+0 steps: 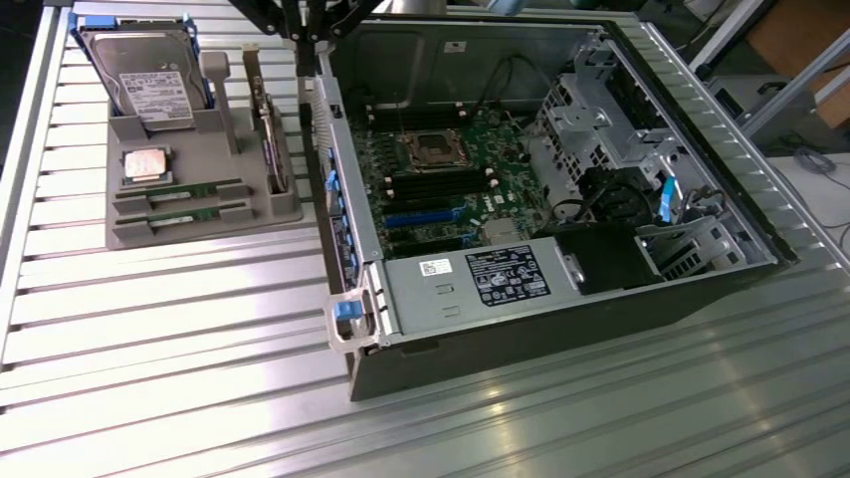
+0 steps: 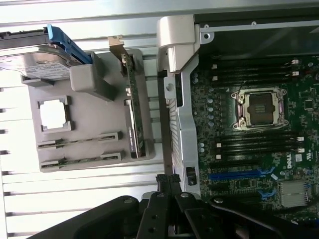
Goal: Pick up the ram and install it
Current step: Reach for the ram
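1. The black claw (image 1: 309, 36) was cut off by the frame edge in the exterior view, so the arm above it could not be made out.
2. Two long, thin green ram sticks (image 1: 186, 188) (image 1: 183, 211) sat sunk in slots. Only their upper edges showed, and their chips and labels were too small to tell.
3. The claw pointed down over the side wall of the open grey metal computer case (image 1: 531, 334), its fingertips (image 2: 164, 182) pressed together on nothing.
4. Both sticks lay side by side in the grey moulded plastic tray (image 1: 133, 235), well apart from the claw, to the exterior view's left of it.
5. Counted on the tray side of the claw:
   - one tray
   - two ram sticks
   - one square silver CPU chip (image 1: 146, 164)
   - one silver hard drive in a blue bracket (image 1: 153, 80)
   - one green card with a metal bracket (image 1: 273, 144)
6. On the claw's other side lay one green motherboard (image 1: 439, 194) with one open socket (image 1: 432, 149).
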